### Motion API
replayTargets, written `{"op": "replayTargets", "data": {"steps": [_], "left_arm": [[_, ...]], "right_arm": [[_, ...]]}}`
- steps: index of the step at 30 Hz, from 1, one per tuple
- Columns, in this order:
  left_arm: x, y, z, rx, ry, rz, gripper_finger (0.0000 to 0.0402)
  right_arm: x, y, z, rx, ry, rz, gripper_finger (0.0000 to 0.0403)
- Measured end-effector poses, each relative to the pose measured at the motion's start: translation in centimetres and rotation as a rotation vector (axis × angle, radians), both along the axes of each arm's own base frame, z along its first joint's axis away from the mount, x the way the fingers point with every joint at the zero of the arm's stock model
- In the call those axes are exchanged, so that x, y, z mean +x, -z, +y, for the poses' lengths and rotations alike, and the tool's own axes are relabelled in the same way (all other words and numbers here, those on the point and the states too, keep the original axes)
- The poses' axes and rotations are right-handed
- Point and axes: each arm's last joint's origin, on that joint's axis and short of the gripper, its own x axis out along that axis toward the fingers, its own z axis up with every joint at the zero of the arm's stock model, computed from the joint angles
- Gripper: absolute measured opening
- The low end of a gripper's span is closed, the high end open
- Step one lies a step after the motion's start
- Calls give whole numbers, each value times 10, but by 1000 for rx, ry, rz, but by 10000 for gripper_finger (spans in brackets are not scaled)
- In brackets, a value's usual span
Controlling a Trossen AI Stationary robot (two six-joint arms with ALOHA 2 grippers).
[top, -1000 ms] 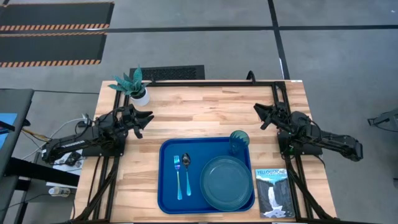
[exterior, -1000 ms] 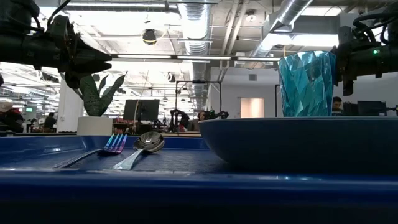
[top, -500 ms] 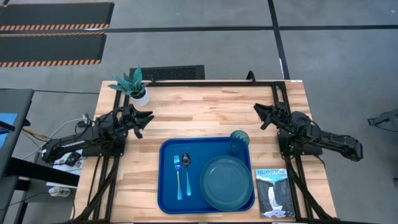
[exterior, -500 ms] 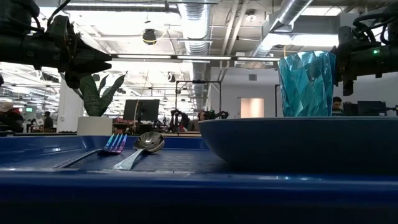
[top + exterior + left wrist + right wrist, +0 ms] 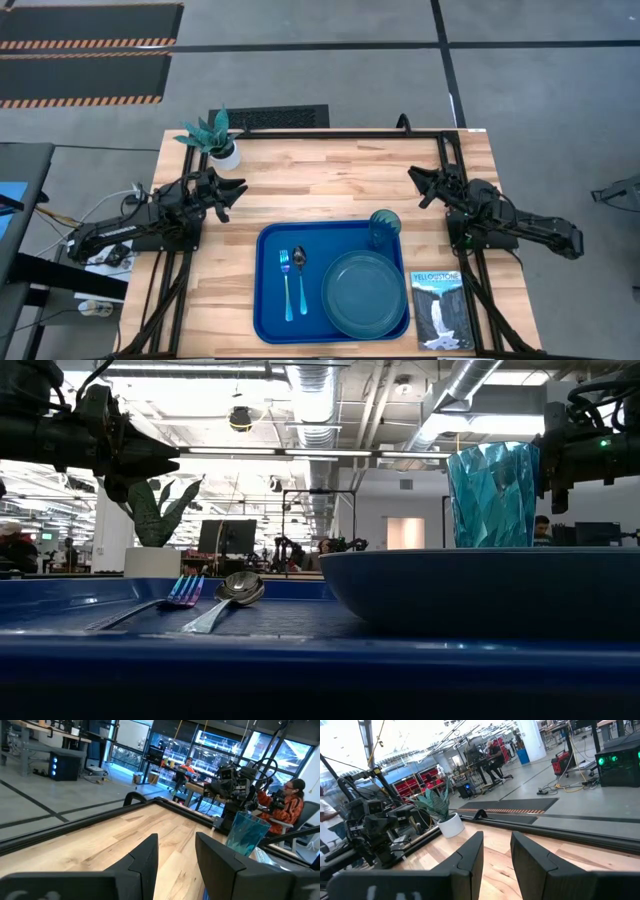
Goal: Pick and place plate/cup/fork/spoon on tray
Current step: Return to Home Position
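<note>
The blue tray [image 5: 270,305] lies at the table's near middle. On it rest the teal plate [image 5: 363,293] at the right, the cup [image 5: 385,228] upright at the far right corner, and the fork [image 5: 286,285] and spoon [image 5: 300,280] side by side at the left. My left gripper [image 5: 238,190] hovers open over the table's left side, pointing level toward the middle. My right gripper [image 5: 415,180] hovers open over the right side, facing it. Neither has anything between its fingers [image 5: 150,855] [image 5: 470,852].
A white pot with a teal plant [image 5: 222,148] stands at the far left. A book with a waterfall cover [image 5: 441,308] lies right of the tray at the near edge. Bare wood [image 5: 330,185] stretches between the two grippers.
</note>
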Motion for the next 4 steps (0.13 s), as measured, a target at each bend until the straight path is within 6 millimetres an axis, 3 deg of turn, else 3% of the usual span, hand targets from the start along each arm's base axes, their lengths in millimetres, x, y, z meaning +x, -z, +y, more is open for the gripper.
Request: {"op": "replayTargets", "data": {"steps": [4], "left_arm": [[0,0,0,0,0,0,119]], "right_arm": [[0,0,0,0,0,0,123]]}}
